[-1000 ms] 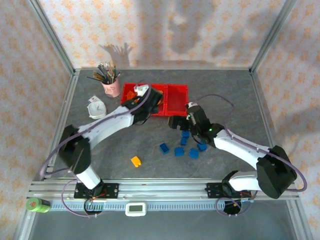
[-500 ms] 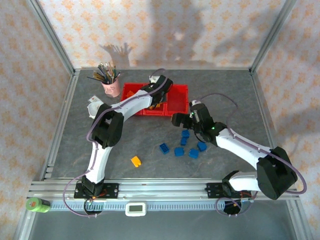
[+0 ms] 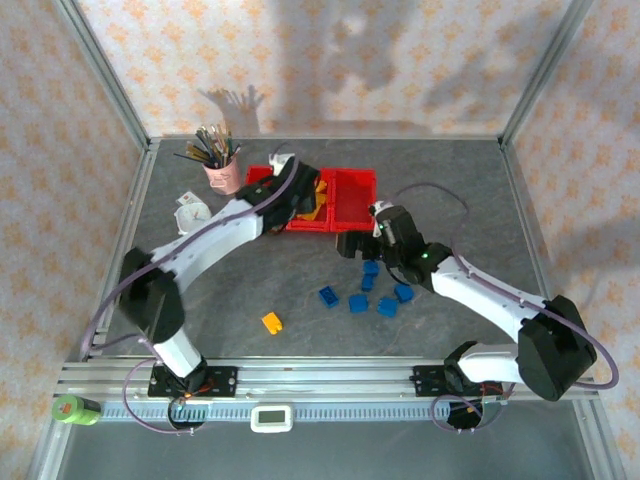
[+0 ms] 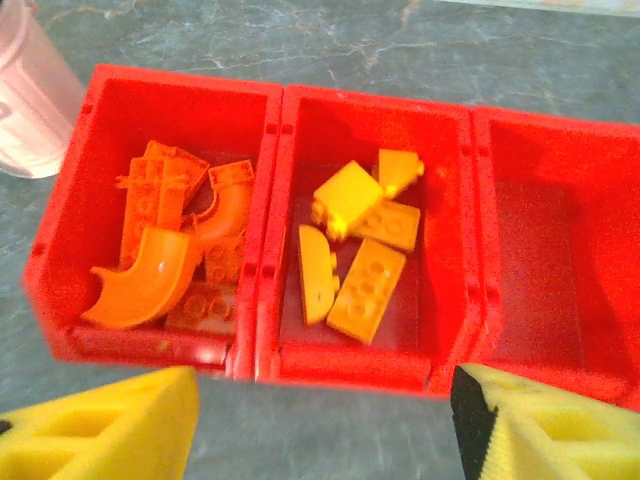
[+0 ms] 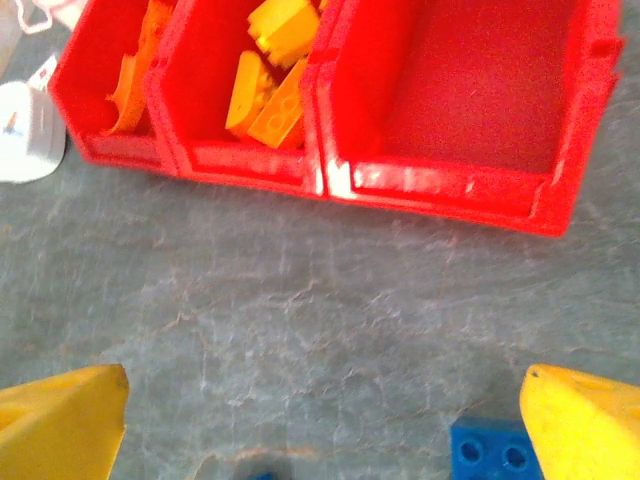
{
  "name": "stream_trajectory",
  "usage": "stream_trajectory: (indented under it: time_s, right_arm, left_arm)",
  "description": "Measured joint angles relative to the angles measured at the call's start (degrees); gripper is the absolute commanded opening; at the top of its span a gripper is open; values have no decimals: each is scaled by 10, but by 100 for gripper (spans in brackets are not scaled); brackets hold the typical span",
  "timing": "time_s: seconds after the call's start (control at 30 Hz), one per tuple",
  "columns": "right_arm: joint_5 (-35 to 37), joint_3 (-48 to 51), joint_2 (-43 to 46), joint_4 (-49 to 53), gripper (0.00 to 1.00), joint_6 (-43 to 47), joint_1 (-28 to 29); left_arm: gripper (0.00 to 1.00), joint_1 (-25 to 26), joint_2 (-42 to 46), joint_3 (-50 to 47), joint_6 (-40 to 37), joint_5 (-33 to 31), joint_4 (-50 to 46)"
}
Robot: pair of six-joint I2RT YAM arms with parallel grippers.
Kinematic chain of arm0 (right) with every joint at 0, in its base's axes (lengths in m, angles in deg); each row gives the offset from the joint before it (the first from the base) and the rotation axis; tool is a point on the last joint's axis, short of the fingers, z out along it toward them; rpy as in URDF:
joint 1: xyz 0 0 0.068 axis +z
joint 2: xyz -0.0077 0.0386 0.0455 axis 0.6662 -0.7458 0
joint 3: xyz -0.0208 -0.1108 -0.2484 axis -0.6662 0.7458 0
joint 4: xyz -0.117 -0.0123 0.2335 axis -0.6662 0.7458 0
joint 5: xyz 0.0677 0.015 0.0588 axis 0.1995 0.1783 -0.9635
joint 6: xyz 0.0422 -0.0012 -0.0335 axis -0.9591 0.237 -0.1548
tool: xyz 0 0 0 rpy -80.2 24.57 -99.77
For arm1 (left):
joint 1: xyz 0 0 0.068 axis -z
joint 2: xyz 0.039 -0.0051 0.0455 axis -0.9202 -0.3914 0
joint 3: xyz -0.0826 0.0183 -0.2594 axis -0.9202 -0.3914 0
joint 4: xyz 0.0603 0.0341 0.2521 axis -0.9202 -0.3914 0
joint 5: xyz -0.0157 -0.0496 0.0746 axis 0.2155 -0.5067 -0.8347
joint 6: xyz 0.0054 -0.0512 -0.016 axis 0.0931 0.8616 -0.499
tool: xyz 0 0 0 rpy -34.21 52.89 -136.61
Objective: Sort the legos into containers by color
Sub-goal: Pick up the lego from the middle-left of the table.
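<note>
Three joined red containers (image 3: 356, 196) stand at the table's back. In the left wrist view the left bin (image 4: 95, 150) holds orange legos (image 4: 165, 260), the middle bin (image 4: 440, 190) holds yellow legos (image 4: 365, 250), and the right bin (image 4: 560, 240) is bare. My left gripper (image 4: 325, 440) hangs open just near of the bins' front wall (image 3: 300, 200), nothing between its fingers. My right gripper (image 5: 325, 430) is open over bare table (image 3: 352, 243), just behind several blue legos (image 3: 371, 268); one blue lego (image 5: 490, 455) lies by its right finger. One orange-yellow lego (image 3: 272, 322) lies alone toward the front.
A pink cup of brushes (image 3: 222, 170) stands left of the bins, with a white round object (image 3: 192, 212) in front of it. A green bottle (image 3: 75, 409) lies off the table's front left corner. Metal frame posts border the table.
The left gripper reached farther back over the bins, then drew back toward their near side. The right gripper has barely shifted. No lego has moved.
</note>
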Motion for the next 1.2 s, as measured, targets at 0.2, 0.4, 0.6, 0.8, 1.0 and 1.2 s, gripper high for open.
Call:
stream_trajectory:
  time_s: [0.2,0.4,0.6,0.8,1.0,1.2]
  right_arm:
    - [-1,5,0,10,100,3,60]
    - [-2,57,0,-12,100,-15,134]
    - [1,101,-12,-42,100,-51,174]
    - [12,103,-16,-60,100,-68,180]
    - [28,104,-16,-66,100,-70,180]
    - [38,104,-16,-66,100,-70,180]
  left_arm:
    - [80,56,145,-169,74,-3,-44]
    - [85,128,242,-309,176,16,-111]
    - [88,190,295,-401,256,62,-119]
    - [89,214,275,-432,301,87,-108]
    - [82,223,245,-453,331,104,-63]
    - [72,224,194,-453,343,109,-1]
